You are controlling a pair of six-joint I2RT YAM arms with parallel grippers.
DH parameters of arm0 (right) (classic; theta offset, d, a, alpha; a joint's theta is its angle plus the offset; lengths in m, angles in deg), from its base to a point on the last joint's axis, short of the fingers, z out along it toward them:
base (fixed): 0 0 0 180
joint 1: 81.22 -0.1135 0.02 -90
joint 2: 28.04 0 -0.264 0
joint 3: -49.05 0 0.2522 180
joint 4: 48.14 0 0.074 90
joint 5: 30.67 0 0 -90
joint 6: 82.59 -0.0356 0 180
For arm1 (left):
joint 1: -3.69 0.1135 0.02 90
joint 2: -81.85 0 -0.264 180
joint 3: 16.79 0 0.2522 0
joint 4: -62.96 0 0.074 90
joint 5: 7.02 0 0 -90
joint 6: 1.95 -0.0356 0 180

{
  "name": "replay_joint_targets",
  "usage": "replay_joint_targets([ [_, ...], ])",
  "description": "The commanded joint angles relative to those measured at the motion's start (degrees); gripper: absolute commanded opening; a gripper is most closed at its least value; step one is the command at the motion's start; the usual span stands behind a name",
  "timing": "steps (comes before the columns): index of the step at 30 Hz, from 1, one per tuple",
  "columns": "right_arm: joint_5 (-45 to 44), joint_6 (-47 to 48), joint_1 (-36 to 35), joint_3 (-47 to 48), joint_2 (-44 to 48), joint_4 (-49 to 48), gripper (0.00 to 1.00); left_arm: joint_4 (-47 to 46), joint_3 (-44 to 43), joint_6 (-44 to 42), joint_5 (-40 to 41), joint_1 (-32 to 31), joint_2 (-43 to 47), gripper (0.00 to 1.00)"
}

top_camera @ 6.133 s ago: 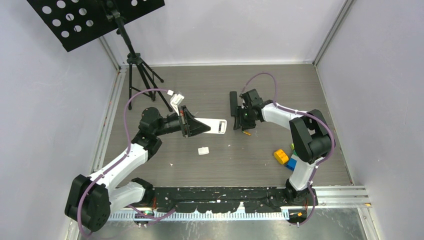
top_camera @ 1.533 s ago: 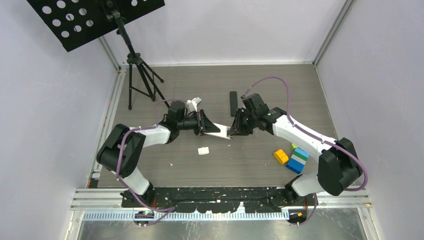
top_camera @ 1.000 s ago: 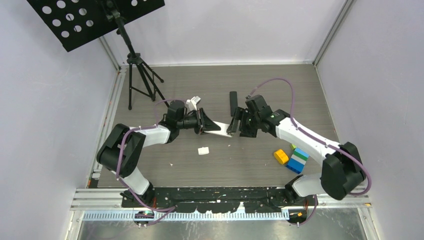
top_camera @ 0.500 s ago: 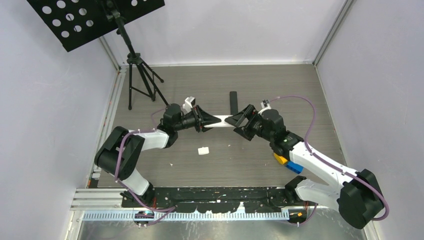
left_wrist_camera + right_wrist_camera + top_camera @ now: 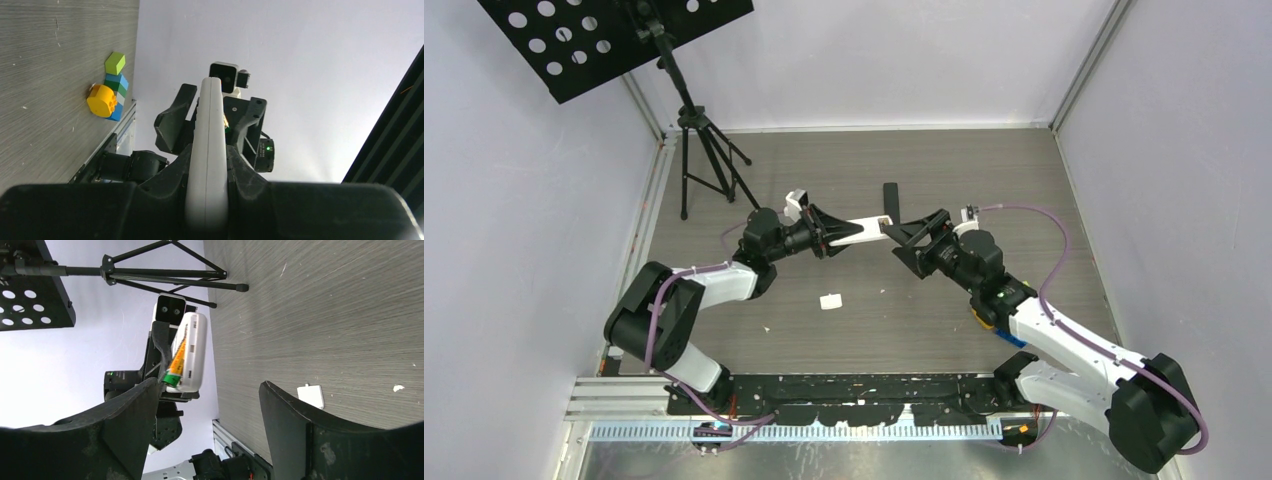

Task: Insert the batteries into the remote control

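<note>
My left gripper is shut on the white remote control and holds it above the table, its free end pointing right. In the left wrist view the remote control stands edge-on between the fingers of the left gripper. My right gripper is open, just off the remote's free end, with nothing between its fingers. In the right wrist view, beyond the right gripper, the remote control shows its open compartment. A gold-and-green battery lies in it.
A small white cover lies on the table below the remote, also in the right wrist view. A black flat bar lies behind the grippers. Coloured toy blocks sit at the right. A tripod stands at the back left.
The right gripper has opened and drawn back from the remote's end while its arm swung up to the right. The left gripper has lowered the remote toward the back and levelled it.
</note>
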Motion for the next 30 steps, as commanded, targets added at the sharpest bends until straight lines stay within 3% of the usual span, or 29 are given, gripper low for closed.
replay_joint_targets([
  [1, -2.33, -3.06, -0.17, -1.46, 1.49, -7.51, 0.73, -4.5, 0.11, 2.15, 0.77, -0.2, 2.64, 0.0],
  [4, -2.24, -3.22, -0.17, -2.43, 1.09, -11.18, 0.63, -4.59, -0.1, 2.43, 0.77, -0.2, 2.99, 0.0],
  [16, -0.99, -5.0, -0.17, -3.59, -2.22, -16.54, 0.62, -4.5, -0.18, 2.97, 0.29, -0.35, 3.7, 0.0],
  [30, -0.63, -6.69, -0.17, -4.0, -7.06, -17.52, 0.4, -4.68, -1.98, 2.8, -1.48, -0.81, 5.86, 0.0],
])
